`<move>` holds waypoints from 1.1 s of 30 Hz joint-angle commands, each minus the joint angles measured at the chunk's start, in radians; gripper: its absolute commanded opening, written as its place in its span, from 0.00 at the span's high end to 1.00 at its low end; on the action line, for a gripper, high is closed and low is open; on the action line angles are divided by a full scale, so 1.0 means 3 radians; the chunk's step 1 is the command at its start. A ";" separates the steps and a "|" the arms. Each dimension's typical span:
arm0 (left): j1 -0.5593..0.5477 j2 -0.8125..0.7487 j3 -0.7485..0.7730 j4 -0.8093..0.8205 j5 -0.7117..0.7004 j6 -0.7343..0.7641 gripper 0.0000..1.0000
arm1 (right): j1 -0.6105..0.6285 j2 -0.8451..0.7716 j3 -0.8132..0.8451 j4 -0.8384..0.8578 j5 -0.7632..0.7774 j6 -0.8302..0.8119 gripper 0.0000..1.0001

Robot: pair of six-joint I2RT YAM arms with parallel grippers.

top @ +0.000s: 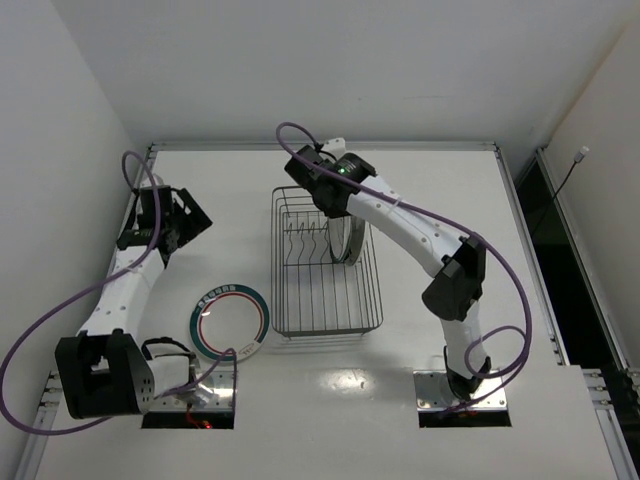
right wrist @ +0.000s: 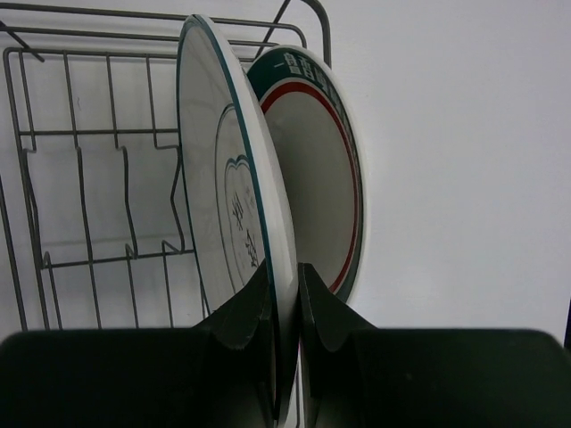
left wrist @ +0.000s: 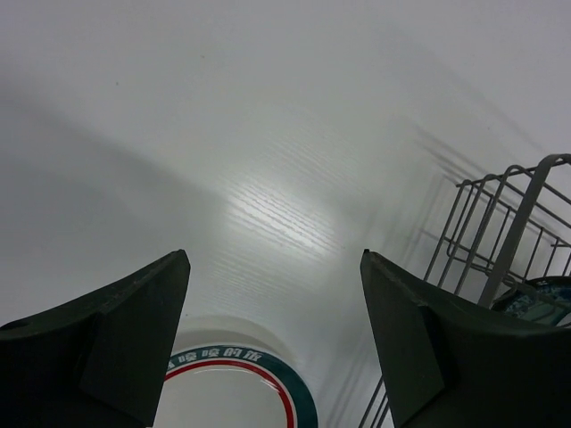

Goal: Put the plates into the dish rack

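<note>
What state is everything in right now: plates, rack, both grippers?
dish rack: on the table, partly loaded.
ringed plate: upright in the dish rack, gripped at its rim.
green-rimmed plate: upright behind it.
second green-rimmed plate: flat on the table, not loaded.
right gripper: shut on the ringed plate.
left gripper: open, empty.

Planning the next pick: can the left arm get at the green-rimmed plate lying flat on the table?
Probably yes: the round white plate with dark green rim and red ring lies uncovered near that arm, and the left gripper hangs open and empty.
</note>
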 commanded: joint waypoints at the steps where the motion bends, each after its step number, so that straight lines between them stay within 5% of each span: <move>1: -0.0128 -0.0165 0.0150 -0.0040 -0.0146 -0.0004 0.25 | 0.0035 0.0031 0.0092 -0.0062 0.0090 -0.0037 0.95; 9: 0.0091 -0.0196 -0.0116 -0.0382 0.0415 0.0032 0.21 | -0.0001 -0.0132 -0.0239 0.0413 -0.0385 -0.0113 0.74; 14: 0.0362 -0.0155 -0.0188 -0.0780 0.0590 -0.0116 0.21 | -0.0001 -0.0362 -0.0153 0.0475 -0.0513 -0.0246 0.43; 17: 0.0480 -0.0155 -0.0219 -0.0950 0.0768 -0.0117 0.21 | -0.0001 -0.0668 -0.0255 0.0684 -0.0650 -0.0389 0.34; 28: 0.0491 -0.0588 -0.0596 -0.1712 0.1315 0.0093 0.22 | -0.0001 -0.1410 -0.0853 0.1190 -0.1096 -0.0706 0.26; 33: 0.0133 -0.0794 -0.1056 -0.1442 0.1392 -0.0331 0.40 | -0.0031 -0.1579 -0.1119 0.1375 -0.1163 -0.0737 0.26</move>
